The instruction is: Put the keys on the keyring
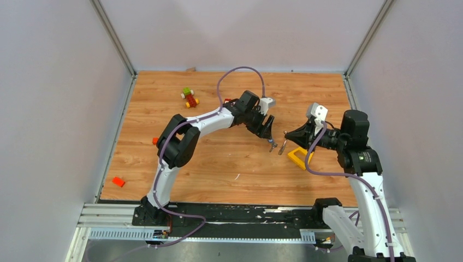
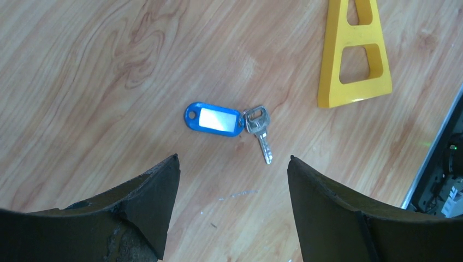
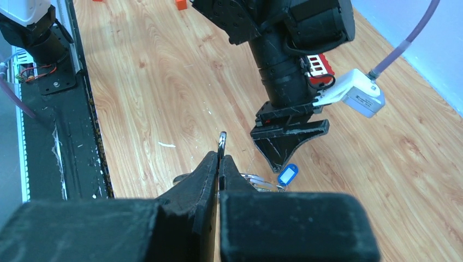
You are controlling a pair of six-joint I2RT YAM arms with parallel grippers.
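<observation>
A small silver key (image 2: 261,128) lies flat on the wood table, touching a blue plastic tag (image 2: 213,119). My left gripper (image 2: 233,158) is open and empty just above and short of them; it also shows in the top view (image 1: 269,131). My right gripper (image 3: 220,155) is shut on a thin silver metal piece (image 3: 221,140), seen edge-on, apparently the keyring. Blurred silver curves show on both sides of its fingers. In the top view the right gripper (image 1: 286,135) faces the left one closely, with metal hanging under it (image 1: 282,148). The blue tag (image 3: 288,174) lies beyond it.
A yellow triangular block (image 1: 299,157) lies under the right gripper, also in the left wrist view (image 2: 355,54). A toy of green, yellow and red bricks (image 1: 189,98) sits at the back left. A red brick (image 1: 118,182) lies near the front left. The black rail (image 3: 60,125) edges the table.
</observation>
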